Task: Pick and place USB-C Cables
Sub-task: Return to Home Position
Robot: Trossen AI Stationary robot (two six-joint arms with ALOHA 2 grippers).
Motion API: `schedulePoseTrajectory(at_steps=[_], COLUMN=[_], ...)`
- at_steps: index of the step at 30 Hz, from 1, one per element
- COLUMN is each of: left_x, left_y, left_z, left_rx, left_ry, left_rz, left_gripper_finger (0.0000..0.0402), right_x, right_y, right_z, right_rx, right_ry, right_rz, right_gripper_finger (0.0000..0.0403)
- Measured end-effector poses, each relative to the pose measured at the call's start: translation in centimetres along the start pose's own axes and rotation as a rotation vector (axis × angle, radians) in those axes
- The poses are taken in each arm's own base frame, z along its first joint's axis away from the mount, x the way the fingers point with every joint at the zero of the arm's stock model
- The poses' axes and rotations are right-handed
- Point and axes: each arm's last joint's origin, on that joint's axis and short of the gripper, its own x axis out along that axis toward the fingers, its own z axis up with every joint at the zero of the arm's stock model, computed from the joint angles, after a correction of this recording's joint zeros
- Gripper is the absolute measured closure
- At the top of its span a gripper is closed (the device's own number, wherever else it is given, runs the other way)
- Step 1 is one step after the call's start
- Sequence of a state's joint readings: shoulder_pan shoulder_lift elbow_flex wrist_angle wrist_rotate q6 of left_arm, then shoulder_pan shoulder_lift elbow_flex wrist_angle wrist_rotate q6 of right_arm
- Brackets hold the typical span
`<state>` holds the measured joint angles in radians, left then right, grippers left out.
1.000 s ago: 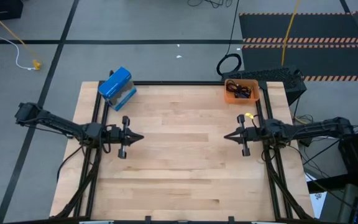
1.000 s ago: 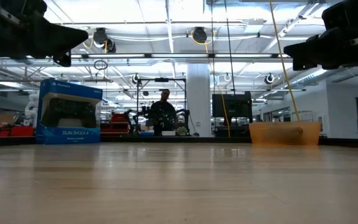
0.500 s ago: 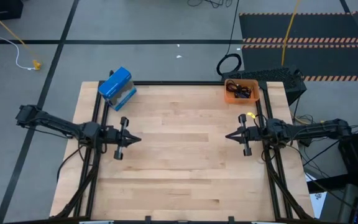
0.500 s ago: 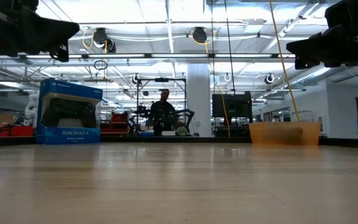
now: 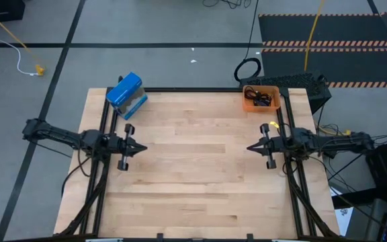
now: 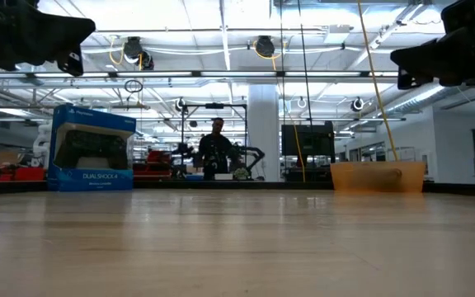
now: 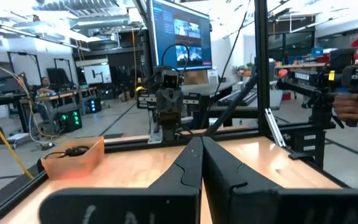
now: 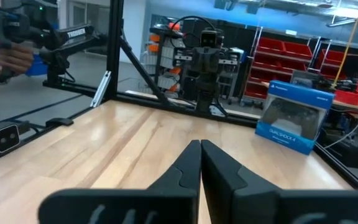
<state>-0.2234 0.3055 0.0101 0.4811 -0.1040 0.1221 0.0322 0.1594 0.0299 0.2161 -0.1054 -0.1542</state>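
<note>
Butcher-block table [image 5: 200, 168] is filling most of the overhead shot, and the orange bin [image 5: 246, 105] is sitting in its far right corner. USB-C cables [image 5: 259, 99] are lying inside the bin as one dark tangle with a bit of blue showing. I'm not managing to separate them cable by cable, and from table height the bin's cloudy wall is hiding them completely. Only other container-ish thing is a blue controller box [image 5: 126, 95], standing along the same far edge as the bin but at the opposite corner. Right gripper [image 5: 249, 147] is hovering a little in front of the bin on the bin's side of the table, fingers pinched together on nothing. Left gripper [image 5: 144, 147] is hanging well away from the bin, across the table, also clamped closed and empty, tips facing the right one. Bare wood is stretching wide between them. Big black cable loop [image 5: 248, 69] is lying on the floor just beyond the bin. From table height both grippers are showing only as dark shapes cropped by the top corners, and a person [image 6: 217, 147] is standing far behind the table.
</note>
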Motion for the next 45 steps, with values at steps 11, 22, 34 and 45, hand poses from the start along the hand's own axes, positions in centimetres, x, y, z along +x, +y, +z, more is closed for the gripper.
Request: schedulePoseTrajectory(at_steps=[11, 22, 34, 45], left_x=[-0.2, -0.2, -0.6, -2.0], left_y=[0.0, 0.0, 0.3, 0.5], left_z=[0.0, -0.1, -0.3, 0.0], left_rx=[-0.013, -0.024, 0.002, 0.086], left_ry=[0.005, 0.009, 0.052, 0.014], left_rz=[0.001, 0.002, 0.075, 0.085], left_gripper_finger=[0.0396, 0.0396, 0.0396, 0.0396], right_x=[-1.0, -1.1, -1.1, -1.1], right_y=[0.1, -0.1, -0.2, -0.2], right_z=[0.1, -0.5, -0.7, -0.3], right_rx=[-0.009, 0.010, 0.015, 0.012], right_ry=[-0.027, 0.051, 0.070, 0.033], right_rz=[-0.010, -0.102, -0.119, -0.131], right_gripper_finger=[0.0399, 0.0399, 0.0399, 0.0399])
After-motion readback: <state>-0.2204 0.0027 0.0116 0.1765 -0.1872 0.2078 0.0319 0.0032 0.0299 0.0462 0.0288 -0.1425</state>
